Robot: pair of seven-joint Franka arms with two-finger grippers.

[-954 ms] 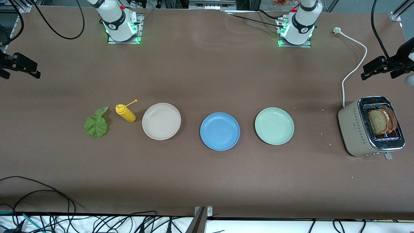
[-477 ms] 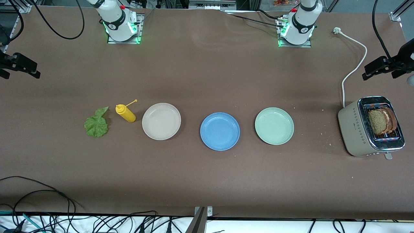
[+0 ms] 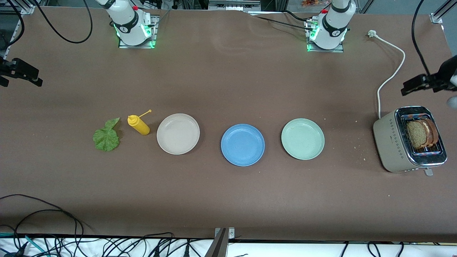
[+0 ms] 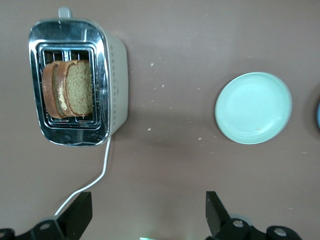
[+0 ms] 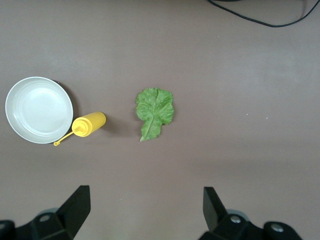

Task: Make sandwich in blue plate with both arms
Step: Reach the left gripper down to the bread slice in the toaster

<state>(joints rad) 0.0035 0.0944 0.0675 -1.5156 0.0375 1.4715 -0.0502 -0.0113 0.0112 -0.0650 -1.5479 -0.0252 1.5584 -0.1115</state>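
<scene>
The table (image 3: 228, 89) is covered with a matt brown surface. The blue plate (image 3: 242, 145) looks like smooth, faintly glossy plastic, as do the beige plate (image 3: 178, 134) and green plate (image 3: 302, 139). The toaster (image 3: 392, 142) has matt beige sides and a shiny metal top. The bread slices (image 3: 421, 134) look coarse-grained, the lettuce leaf (image 3: 106, 137) crinkled, the yellow bottle (image 3: 139, 125) smooth plastic.

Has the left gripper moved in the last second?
Yes. The left gripper has slid above the table toward the toaster, which has stayed put.
</scene>
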